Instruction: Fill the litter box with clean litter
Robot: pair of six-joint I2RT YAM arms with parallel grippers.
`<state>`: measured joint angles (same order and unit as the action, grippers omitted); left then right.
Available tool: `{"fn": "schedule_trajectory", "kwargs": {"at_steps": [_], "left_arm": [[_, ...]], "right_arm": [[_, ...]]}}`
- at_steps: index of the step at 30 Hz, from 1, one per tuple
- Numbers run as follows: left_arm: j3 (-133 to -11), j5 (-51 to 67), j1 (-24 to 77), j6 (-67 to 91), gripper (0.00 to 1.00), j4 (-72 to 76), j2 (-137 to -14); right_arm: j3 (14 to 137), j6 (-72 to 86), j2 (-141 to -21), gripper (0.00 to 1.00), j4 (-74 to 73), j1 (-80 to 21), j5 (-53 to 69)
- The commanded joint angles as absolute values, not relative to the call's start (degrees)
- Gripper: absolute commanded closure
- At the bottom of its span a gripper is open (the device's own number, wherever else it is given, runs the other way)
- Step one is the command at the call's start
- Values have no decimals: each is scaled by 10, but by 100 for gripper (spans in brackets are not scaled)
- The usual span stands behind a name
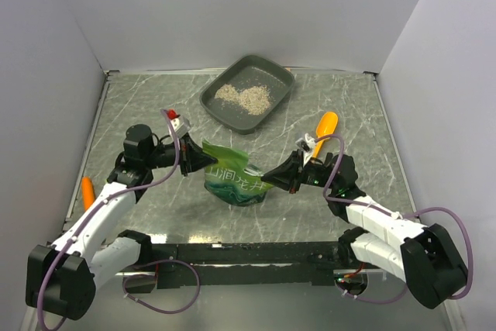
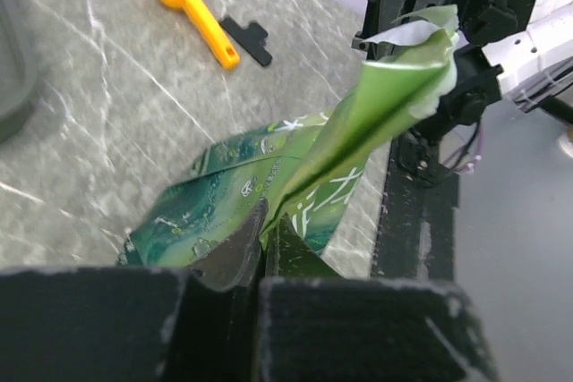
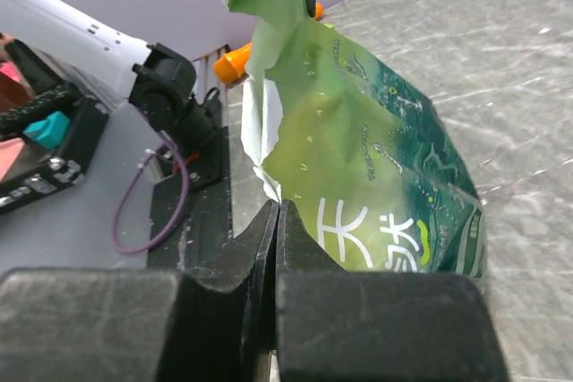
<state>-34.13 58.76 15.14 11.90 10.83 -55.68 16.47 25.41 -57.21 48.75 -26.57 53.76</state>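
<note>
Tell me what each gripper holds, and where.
Both hold the green bag: the left gripper pinches its left edge, the right gripper its right edge.

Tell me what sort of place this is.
Most likely a robot test cell: plain white panels box in a marble-patterned table, a left arm and right arm are bolted at its near edge, and a litter box, green bag and orange scoop are the props.

Crumpled green bag [image 1: 232, 182] at centre of grey marble table [image 1: 155, 106], orange scoop [image 1: 326, 125] at two o'clock, small orange object [image 1: 87, 190] at nine o'clock
</note>
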Motion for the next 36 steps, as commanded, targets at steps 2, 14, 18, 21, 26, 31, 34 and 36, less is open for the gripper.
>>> {"fn": "schedule_trajectory", "kwargs": {"at_steps": [2, 14, 18, 21, 26, 31, 34, 36], "left_arm": [[-424, 537, 149, 122, 99, -45, -573], [-434, 464, 145, 254, 99, -249, -507], [-403, 470, 145, 281, 99, -300, -457], [-368, 475, 144, 311, 99, -324, -419], [-290, 512, 144, 380, 99, -319, -366], [-275, 521, 143, 393, 99, -366, -352], [-273, 518, 143, 391, 99, -372, -352], [-269, 515, 143, 390, 99, -368, -352]], "right_arm": [[200, 325, -593, 100, 458, -236, 619], [274, 512, -641, 100, 337, -221, 685], [291, 451, -626, 100, 161, -219, 665], [301, 424, -621, 100, 37, -219, 631], [263, 496, -641, 100, 80, -218, 642], [258, 490, -645, 100, 32, -219, 628], [264, 465, -648, 100, -18, -219, 611], [258, 462, -651, 100, -21, -219, 604]]}}
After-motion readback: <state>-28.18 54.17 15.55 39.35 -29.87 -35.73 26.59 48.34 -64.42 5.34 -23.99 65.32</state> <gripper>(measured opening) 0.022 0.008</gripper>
